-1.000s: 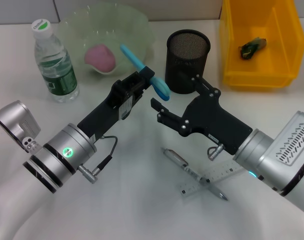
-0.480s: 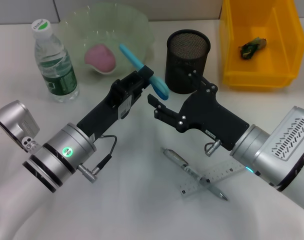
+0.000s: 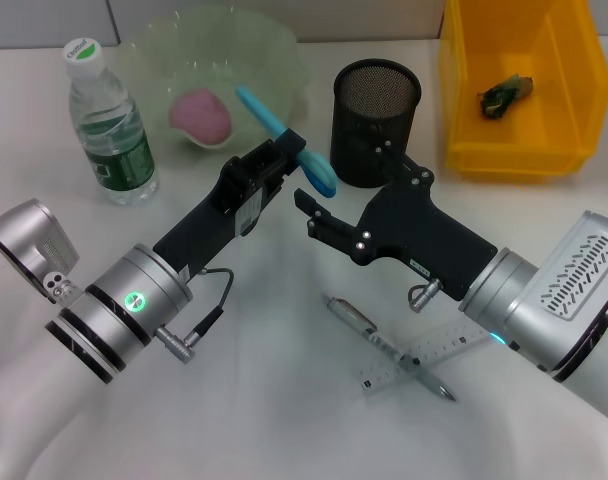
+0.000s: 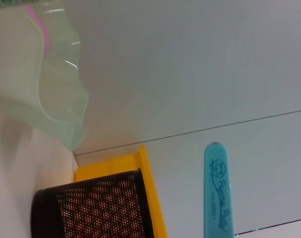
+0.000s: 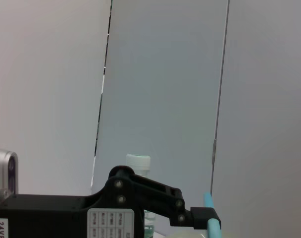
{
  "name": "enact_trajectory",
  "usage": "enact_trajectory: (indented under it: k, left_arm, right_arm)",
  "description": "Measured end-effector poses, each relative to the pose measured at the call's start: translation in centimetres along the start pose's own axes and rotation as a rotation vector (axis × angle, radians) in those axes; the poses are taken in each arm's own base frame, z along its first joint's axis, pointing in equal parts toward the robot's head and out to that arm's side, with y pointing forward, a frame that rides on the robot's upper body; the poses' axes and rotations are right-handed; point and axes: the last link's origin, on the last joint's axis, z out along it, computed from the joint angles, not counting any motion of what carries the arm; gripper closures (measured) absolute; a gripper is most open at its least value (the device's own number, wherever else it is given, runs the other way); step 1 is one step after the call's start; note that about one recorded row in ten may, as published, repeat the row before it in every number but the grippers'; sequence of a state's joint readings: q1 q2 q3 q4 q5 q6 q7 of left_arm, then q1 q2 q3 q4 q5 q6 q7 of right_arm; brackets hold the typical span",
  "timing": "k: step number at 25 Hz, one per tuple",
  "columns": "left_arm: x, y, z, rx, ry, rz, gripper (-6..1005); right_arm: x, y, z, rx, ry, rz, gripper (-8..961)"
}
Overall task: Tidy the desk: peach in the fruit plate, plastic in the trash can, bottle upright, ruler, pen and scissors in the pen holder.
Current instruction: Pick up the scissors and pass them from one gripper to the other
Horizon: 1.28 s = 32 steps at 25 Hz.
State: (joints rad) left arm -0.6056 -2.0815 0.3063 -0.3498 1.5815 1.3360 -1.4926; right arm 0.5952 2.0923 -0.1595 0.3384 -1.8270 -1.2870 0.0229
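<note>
My left gripper [image 3: 288, 150] is shut on the blue scissors [image 3: 284, 135], holding them tilted above the table between the fruit plate [image 3: 274, 50] and the black mesh pen holder [image 3: 376, 120]. The scissors [image 4: 218, 193] also show in the left wrist view, beside the pen holder [image 4: 96, 208]. My right gripper [image 3: 310, 213] is open, just below the scissors' lower end. The pink peach [image 3: 201, 113] lies in the plate. The bottle [image 3: 109, 125] stands upright at the left. The pen [image 3: 382, 345] and clear ruler [image 3: 434, 352] lie crossed on the table. The plastic [image 3: 506, 92] is in the yellow trash can [image 3: 464, 120].
The trash can stands at the back right, close beside the pen holder. The right wrist view shows my left gripper [image 5: 197, 215] with the scissors [image 5: 212, 225] and the bottle cap [image 5: 138, 161] behind it.
My right gripper has hardly moved. The left gripper still holds the scissors at the same tilt.
</note>
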Motion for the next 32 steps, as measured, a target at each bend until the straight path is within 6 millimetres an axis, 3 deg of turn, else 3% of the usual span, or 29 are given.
enact_trajectory:
  k: [16, 27, 32]
  left_arm:
    - [-0.05, 0.11, 0.12, -0.005, -0.004, 0.0, 734]
    - [-0.16, 0.18, 0.24, -0.007, -0.011, 0.002, 735]
    - [-0.29, 0.23, 0.29, -0.009, -0.012, 0.009, 735]
  right_arm:
    - [-0.03, -0.16, 0.54, 0.022, 0.01, 0.018, 167]
    - [-0.06, -0.01, 0.65, 0.01, 0.01, 0.014, 627]
    - [-0.09, 0.08, 0.54, 0.005, 0.006, -0.003, 761]
